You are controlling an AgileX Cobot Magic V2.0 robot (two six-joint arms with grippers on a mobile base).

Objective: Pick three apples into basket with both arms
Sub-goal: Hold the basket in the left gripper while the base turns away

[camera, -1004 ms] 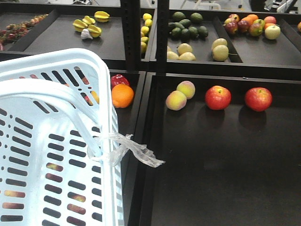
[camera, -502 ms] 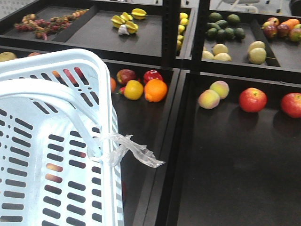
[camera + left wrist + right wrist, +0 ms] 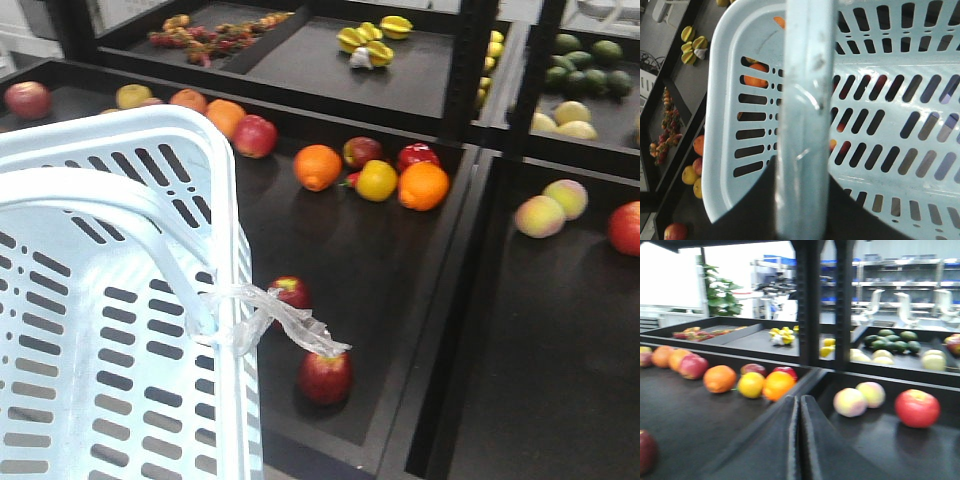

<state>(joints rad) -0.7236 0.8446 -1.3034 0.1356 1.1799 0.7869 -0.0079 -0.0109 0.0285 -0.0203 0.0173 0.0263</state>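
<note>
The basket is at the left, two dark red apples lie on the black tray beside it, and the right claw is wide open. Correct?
Not quite: the right claw is shut, as the right wrist view shows. The basket is at the left, and two apples lie on the tray beside it.

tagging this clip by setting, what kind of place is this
Probably a mock supermarket produce section, perhaps inside a lab. Black trays hold loose fruit such as oranges and avocados, a shopping basket sits in front, and blurred racks stand behind.
</note>
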